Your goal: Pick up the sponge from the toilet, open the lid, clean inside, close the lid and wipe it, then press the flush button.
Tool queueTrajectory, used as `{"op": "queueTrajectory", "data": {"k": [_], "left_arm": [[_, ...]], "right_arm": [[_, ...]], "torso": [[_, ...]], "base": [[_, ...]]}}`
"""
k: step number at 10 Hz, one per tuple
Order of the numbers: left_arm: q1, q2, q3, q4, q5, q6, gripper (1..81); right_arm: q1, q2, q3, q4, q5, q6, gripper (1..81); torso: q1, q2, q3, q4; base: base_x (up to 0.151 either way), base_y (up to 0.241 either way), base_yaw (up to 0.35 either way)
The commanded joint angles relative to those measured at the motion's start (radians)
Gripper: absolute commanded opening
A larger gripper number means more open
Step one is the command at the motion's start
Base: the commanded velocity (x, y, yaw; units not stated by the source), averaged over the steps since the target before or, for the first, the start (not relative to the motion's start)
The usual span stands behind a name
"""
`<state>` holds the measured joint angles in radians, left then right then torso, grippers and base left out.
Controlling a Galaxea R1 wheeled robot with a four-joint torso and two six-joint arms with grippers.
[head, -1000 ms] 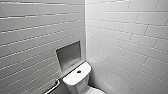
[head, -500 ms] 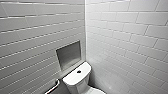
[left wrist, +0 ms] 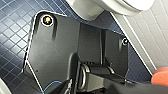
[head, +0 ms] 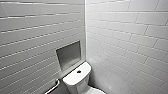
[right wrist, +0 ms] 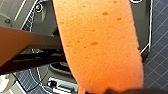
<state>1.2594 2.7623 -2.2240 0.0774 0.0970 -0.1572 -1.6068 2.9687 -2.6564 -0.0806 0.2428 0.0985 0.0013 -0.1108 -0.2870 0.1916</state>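
Sponge (right wrist: pixel 100 50), an orange-red foam block, seems clamped in right gripper (right wrist: pixel 112 90); state of left gripper (left wrist: pixel 135 86) unclear. Pickup looks done; next, reach the white ceramic toilet (head: pixel 77 80), lower centre.

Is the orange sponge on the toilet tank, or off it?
Off. The white tank top bears just its dark round button; the orange porous sponge is before the right wrist camera.

white glossy toilet (head: pixel 76 80) stands in the far corner, dark round flush button (head: pixel 79 71) centred on its tank top; porous orange sponge (right wrist: pixel 100 47) hangs upright in the air.
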Motion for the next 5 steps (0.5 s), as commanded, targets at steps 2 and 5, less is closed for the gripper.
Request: {"op": "queueTrajectory", "data": {"k": [2, 5], "left_arm": [[-0.275, -0.235, 0.397, -0.010, 0.063, 0.002, 81.1], [-0.425, -0.305, 0.549, -0.018, 0.066, -0.002, 81.1]], "right_arm": [[0.015, 0.002, 0.013, -0.017, -0.053, -0.003, 1.0], [0.015, 0.000, 0.023, -0.018, -0.053, -0.011, 1.0]], "torso": [[0.000, 0.000, 0.000, 0.000], [0.000, 0.000, -0.036, 0.000]], "base": [[0.000, 0.000, 0.000], [0.000, 0.000, 0.000]]}}
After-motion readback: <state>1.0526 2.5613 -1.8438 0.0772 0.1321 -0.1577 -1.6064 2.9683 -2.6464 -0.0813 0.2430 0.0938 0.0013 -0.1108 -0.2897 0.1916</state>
